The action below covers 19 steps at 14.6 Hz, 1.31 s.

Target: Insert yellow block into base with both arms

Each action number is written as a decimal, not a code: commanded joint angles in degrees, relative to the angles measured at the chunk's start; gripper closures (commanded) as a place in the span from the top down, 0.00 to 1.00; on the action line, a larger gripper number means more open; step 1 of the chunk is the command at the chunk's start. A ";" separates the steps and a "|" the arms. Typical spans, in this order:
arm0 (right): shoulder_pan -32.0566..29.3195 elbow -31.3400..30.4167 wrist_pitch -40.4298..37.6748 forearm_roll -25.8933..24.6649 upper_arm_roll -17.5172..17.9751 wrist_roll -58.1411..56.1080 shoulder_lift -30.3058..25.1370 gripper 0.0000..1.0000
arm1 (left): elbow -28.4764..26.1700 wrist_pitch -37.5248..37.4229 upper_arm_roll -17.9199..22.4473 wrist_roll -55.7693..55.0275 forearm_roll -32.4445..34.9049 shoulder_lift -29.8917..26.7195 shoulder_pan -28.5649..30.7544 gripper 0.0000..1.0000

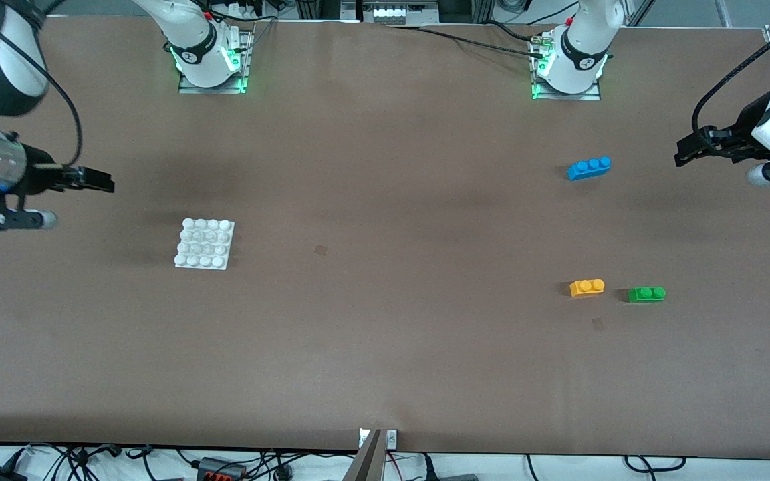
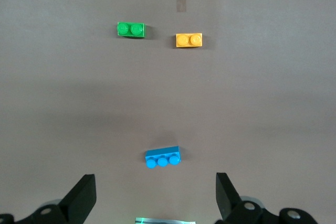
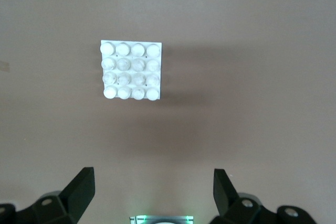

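1. We see the yellow block (image 1: 587, 287) lying flat on the table (image 1: 385, 347), studs up, toward the left arm's end; nothing grips or touches it. In the left wrist view it shows again (image 2: 189, 40).
2. Green brick (image 1: 646, 294) sits just beside the yellow block, apart from it, further toward the left arm's end, approx. level with it, a shade nearer the front camera. Left wrist view has it too (image 2: 130, 29).
3. Blue brick (image 1: 589, 168), three studs, lies well apart from the yellow block, farther from the front camera, slightly skewed; also in left wrist view (image 2: 163, 157).
4. The base (image 1: 205, 244) lies flat well apart from the yellow block, toward the right arm's end, a bit farther from the camera. Its studs are all bare. Right wrist view shows it (image 3: 131, 70).
5. Left gripper (image 1: 686, 152) hangs in the air at the left arm's end of the table, past the blue brick from the base. Fingers spread wide (image 2: 152, 203), holding nothing.
6. Right gripper (image 1: 101, 180) is up over the table at the right arm's end, near the base, not over it. Fingers wide apart too (image 3: 152, 200), holding nothing.
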 commanded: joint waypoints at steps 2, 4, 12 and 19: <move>2.15 -7.08 13.66 -0.22 0.07 7.66 4.02 1.00 | 1.71 -1.05 0.17 1.22 -0.93 0.93 0.18 1.00; 3.81 -14.38 22.04 -0.13 0.07 8.82 3.67 1.00 | 1.71 -1.05 -0.01 1.13 -0.93 0.93 0.09 1.00; 4.78 -35.07 61.68 -0.30 0.07 7.69 9.45 1.00 | 2.59 -1.14 -0.53 1.13 -0.84 1.37 -0.61 1.00; 5.22 -34.98 71.46 -0.39 0.07 3.11 13.43 1.00 | 3.56 -2.11 -0.01 3.94 -0.93 1.89 0.09 1.00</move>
